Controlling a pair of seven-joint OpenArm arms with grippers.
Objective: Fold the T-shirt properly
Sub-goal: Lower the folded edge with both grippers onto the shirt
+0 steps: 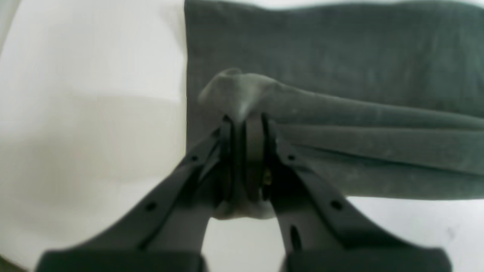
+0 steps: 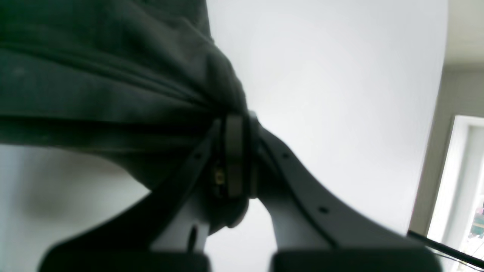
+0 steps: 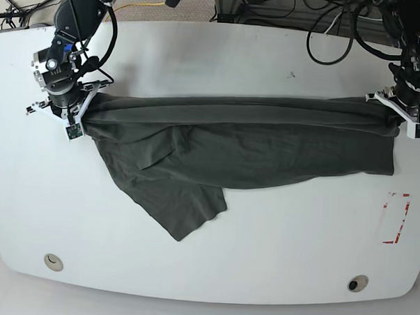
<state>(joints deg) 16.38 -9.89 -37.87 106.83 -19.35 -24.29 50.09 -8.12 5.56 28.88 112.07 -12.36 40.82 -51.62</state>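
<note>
Charcoal T-shirt (image 3: 238,148) stretched across the table; one sleeve trailing.

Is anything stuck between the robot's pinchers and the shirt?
No. Both are shut right on the T-shirt: the left gripper pinches one end, the right gripper the other. Nothing else lies on the white table near the shirt.

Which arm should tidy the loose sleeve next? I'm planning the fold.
Right. Its end effector grips the T-shirt on the side where the sleeve trails out; the left end effector holds the far end.
</note>
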